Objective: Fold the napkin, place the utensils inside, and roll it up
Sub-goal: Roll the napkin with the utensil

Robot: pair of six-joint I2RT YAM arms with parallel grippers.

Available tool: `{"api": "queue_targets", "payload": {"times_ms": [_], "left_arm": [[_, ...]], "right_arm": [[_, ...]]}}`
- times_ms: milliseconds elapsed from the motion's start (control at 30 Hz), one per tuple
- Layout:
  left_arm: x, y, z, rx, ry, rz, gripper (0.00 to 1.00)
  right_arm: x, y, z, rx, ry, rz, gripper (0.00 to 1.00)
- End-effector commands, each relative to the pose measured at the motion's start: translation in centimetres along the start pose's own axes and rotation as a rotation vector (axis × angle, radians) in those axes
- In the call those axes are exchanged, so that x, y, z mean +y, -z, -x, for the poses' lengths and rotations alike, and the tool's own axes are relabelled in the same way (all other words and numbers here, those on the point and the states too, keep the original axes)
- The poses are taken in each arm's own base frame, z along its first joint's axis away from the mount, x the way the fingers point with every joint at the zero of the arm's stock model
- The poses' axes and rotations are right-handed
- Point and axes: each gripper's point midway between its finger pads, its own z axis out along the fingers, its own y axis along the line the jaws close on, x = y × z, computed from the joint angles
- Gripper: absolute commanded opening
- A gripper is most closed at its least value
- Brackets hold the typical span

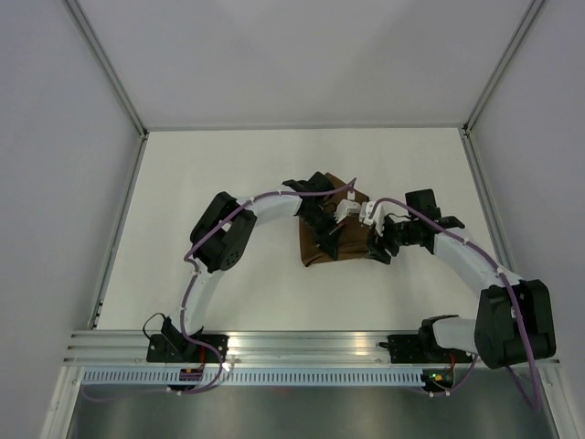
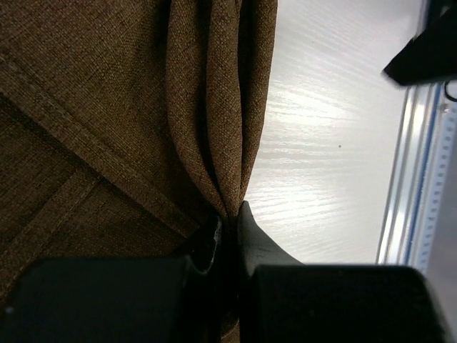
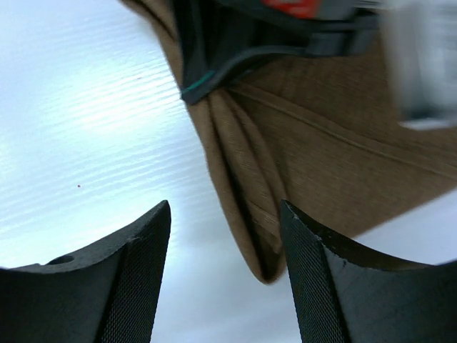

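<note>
— What is seen from above?
— The napkin (image 1: 347, 249) is found bunched on the white table (image 1: 228, 183), somewhat right of the middle and between the two arms. The left gripper (image 1: 326, 240) is set down on the cloth, its arm curved in from the left. The right gripper (image 1: 382, 251) is placed just beside the cloth's right edge. An aluminium rail (image 1: 302, 343) is laid along the near edge, and both bases are bolted to it. How the jaws stand cannot be told from this height.

— And what is given by the left wrist view?
— The left jaws are shown pressed together on a gathered ridge of the napkin. Several soft pleats are drawn into the pinch. On one side of the ridge the cloth is spread flat, and a stitched hem is seen crossing it. On the other side bare table is seen, with the rail beyond.

— What is shown in the right wrist view?
— The right jaws are held well apart and nothing is gripped by them. A folded tip of the napkin is seen in the gap, closer to one finger than the other. Whether it is touched cannot be told. Beyond it, the pleats are seen clamped in the dark left gripper.
</note>
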Motion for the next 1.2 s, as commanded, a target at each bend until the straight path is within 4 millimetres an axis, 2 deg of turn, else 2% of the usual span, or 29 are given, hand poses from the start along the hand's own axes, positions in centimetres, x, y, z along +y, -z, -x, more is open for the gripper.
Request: {"api": "queue_targets", "payload": {"times_ms": [0,200,367,533,867,1033,1167], "left_arm": [[0.0,-1.8,-5.3,0.145,0.202,-0.062,0.02],[0.0,-1.9,-6.1,0.147,0.317,-0.141,0.02],[-0.6,-1.9,-5.9,0.142,0.35,-0.186,0.02],[-0.3,-1.7,-6.2,0.138,0.379,-0.196,0.02],[0.1,-1.5,-6.2,0.133,0.383,-0.193,0.02],[0.3,-1.4,-6.3,0.123,0.393,-0.201,0.02],[0.4,-1.3,-6.3,0.114,0.409,-0.215,0.02]], "right_arm": [[-0.8,-0.9,1.3,-0.022,0.222,-0.096,0.68],[-0.4,-2.1,1.7,-0.01,0.326,-0.137,0.68],[0.5,-3.6,1.5,0.022,0.365,-0.082,0.68],[1.8,-5.1,0.4,0.078,0.36,0.022,0.67],[3.4,-7.0,-0.5,0.154,0.371,0.115,0.66],[4.1,-7.3,-0.1,0.154,0.387,0.122,0.63],[3.6,-6.7,1.0,0.121,0.417,0.049,0.64]]}}
